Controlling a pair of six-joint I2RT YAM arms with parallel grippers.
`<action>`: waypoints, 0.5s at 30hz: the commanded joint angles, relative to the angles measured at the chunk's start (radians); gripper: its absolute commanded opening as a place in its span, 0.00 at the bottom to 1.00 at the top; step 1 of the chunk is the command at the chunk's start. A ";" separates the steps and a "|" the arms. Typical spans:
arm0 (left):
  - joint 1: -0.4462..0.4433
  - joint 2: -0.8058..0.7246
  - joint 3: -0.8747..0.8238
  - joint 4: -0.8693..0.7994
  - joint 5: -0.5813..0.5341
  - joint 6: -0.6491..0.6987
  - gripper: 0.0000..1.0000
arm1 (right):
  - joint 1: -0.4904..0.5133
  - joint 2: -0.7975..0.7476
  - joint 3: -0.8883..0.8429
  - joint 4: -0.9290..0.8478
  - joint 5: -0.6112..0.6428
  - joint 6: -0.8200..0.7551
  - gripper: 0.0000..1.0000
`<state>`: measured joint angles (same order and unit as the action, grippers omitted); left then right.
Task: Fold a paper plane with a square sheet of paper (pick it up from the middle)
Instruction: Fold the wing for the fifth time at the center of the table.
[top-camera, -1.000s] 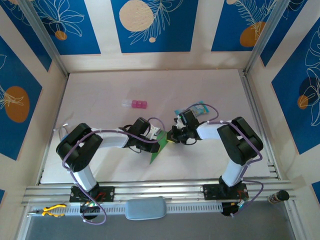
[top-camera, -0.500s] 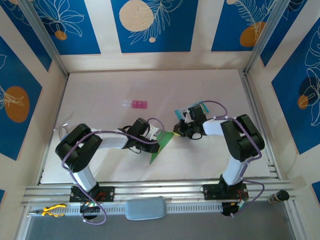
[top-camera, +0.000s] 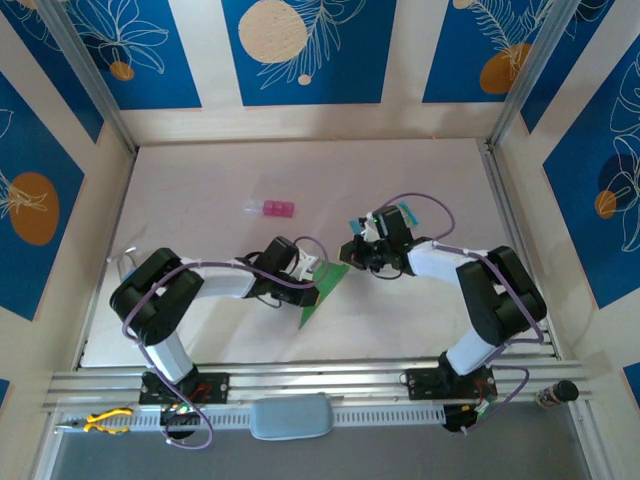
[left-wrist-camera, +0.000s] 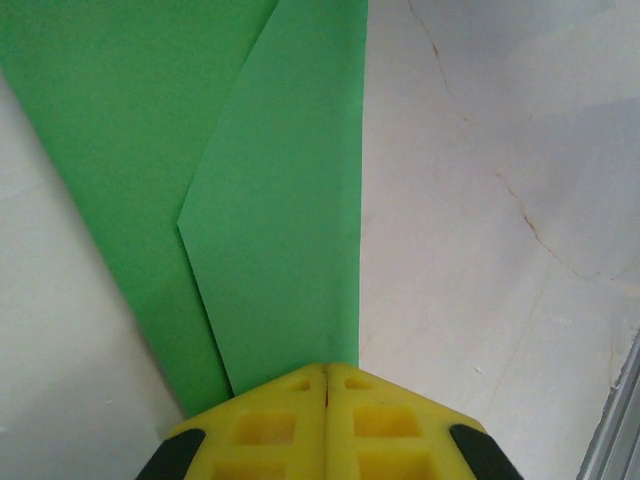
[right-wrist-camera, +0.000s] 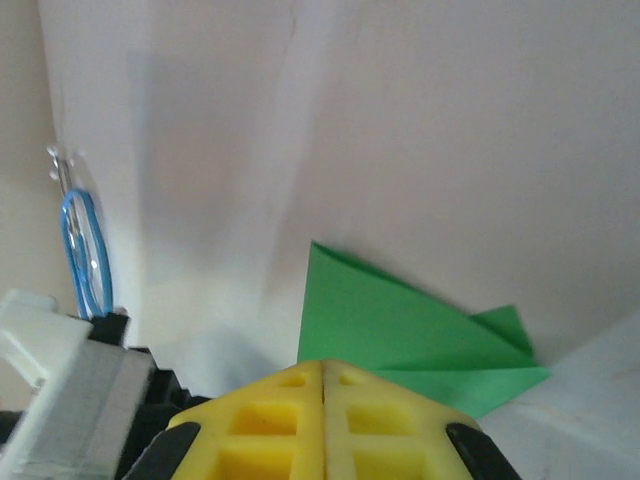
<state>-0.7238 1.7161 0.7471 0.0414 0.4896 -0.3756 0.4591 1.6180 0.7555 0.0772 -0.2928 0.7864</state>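
Under both sets of fingertips: white table (top-camera: 200, 190). Folded green paper (top-camera: 322, 295) lies flat on it, and its straight edge runs right up to the left gripper (left-wrist-camera: 327, 378) tips. Those jaws are fully closed; can't tell if paper is pinched. Right gripper (right-wrist-camera: 322, 370) jaws closed too, nothing in them, paper just ahead of its tips.

The sheet of paper (top-camera: 322, 298) lies on the desk (top-camera: 200, 180), left gripper (top-camera: 316, 282) at its 10 o'clock edge, right gripper (top-camera: 353, 256) by its 1 o'clock tip, a small block (top-camera: 271, 208) farther off at 11.
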 joint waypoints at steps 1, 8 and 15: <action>0.003 0.035 -0.043 -0.175 -0.053 0.003 0.00 | 0.029 0.054 -0.016 0.012 -0.017 0.006 0.05; 0.003 0.024 -0.047 -0.166 -0.045 -0.001 0.00 | 0.021 0.153 0.000 -0.004 0.013 0.012 0.04; 0.002 -0.005 -0.045 -0.173 -0.045 0.000 0.00 | 0.006 0.176 -0.010 -0.011 0.030 0.023 0.03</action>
<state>-0.7238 1.7084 0.7467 0.0322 0.4873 -0.3756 0.4763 1.7645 0.7570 0.1043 -0.3153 0.8047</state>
